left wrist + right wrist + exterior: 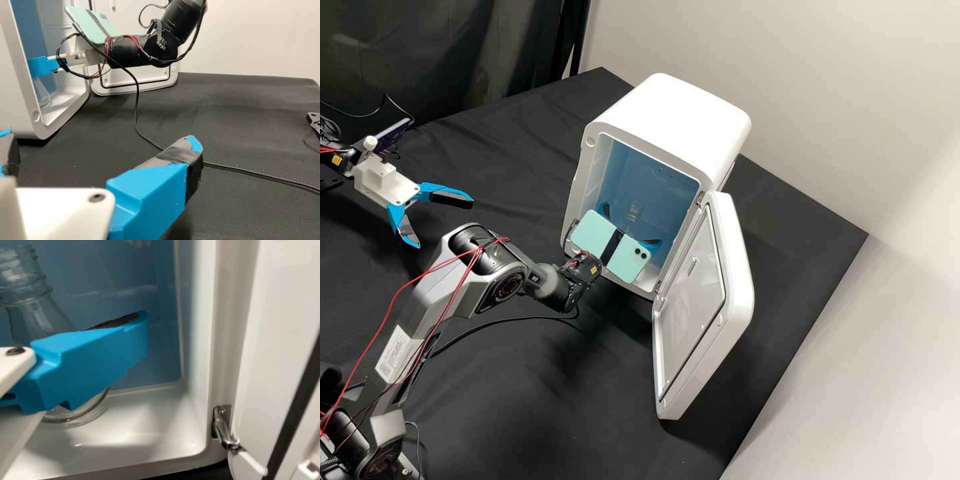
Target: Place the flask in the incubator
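Your right claw (628, 225) sits inside the open incubator (673, 120), fingers apart, beside the glass flask (25, 305) standing on its floor. Your left claw (440, 219) hangs spread wide, well apart, above the bench (520, 373).

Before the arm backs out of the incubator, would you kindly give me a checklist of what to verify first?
1. The door of the incubator is wide open: ok.
2. The flask is inside, upright on the incubator floor: ok.
3. The right gripper is free of the flask: cannot tell.
4. The left gripper is open, over the bench and away from the door: ok.
5. The cable trailing on the bench is slack: ok.
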